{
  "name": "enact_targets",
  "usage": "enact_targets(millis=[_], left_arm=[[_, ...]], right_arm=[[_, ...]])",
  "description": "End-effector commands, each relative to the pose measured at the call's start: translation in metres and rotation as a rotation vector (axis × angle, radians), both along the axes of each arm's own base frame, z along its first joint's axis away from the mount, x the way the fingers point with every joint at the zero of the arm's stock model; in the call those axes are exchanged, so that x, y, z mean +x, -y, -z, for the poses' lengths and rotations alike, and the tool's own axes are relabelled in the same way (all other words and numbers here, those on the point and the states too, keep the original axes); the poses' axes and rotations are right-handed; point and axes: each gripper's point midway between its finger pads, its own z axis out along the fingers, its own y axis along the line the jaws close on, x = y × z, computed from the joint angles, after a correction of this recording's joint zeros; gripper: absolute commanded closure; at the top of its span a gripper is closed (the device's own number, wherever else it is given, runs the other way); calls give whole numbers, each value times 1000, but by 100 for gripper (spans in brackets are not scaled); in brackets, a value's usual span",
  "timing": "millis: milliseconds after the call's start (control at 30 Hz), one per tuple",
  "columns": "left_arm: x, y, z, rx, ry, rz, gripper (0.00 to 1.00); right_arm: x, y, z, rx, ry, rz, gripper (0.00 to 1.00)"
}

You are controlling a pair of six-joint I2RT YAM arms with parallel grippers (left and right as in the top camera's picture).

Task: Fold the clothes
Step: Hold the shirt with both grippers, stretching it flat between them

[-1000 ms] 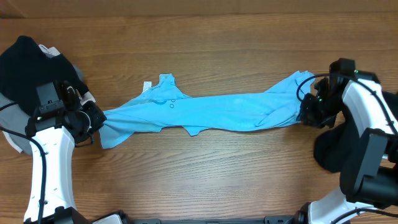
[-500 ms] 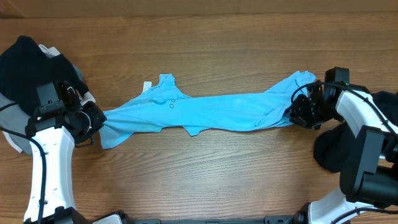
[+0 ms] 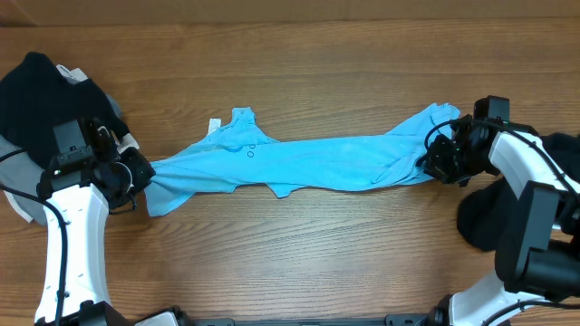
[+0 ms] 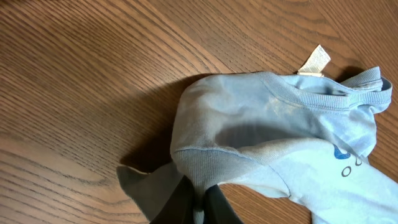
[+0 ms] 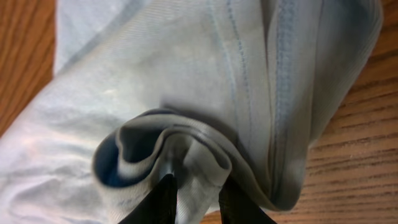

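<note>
A light blue T-shirt (image 3: pixel 308 161) lies stretched in a long band across the wooden table. My left gripper (image 3: pixel 145 177) is shut on the shirt's left end; the left wrist view shows its fingers (image 4: pixel 200 202) pinching the sleeve, with the collar and white tag (image 4: pixel 314 61) beyond. My right gripper (image 3: pixel 433 168) is closing on the shirt's right end; the right wrist view shows its fingers (image 5: pixel 194 196) still apart at a bunched fold of the shirt (image 5: pixel 186 81).
A pile of black clothing (image 3: pixel 41 91) lies at the left edge behind my left arm. Another dark garment (image 3: pixel 485 217) lies at the right edge under my right arm. Bare wood table (image 3: pixel 299 254) lies in front of and behind the shirt.
My right gripper moved a little left and inward along the shirt's right end, and is still closing. The left arm and the shirt's left end have not moved.
</note>
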Motion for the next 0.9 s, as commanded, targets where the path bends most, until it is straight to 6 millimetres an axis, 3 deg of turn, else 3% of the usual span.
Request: enact_targets(millis=[0, 233, 367, 567, 867], left_arm=[[4, 1, -12, 19, 34, 29, 91], [4, 2, -11, 19, 32, 29, 91], [3, 2, -11, 18, 31, 29, 91], [3, 2, -11, 18, 32, 29, 91], [4, 1, -12, 20, 35, 29, 92]], right_arm=[[-4, 0, 14, -9, -42, 0, 74], [-2, -1, 14, -5, -31, 0, 83], [-1, -1, 13, -4, -32, 1, 93], [4, -1, 3, 2, -31, 0, 94], [21, 7, -33, -18, -19, -4, 92]])
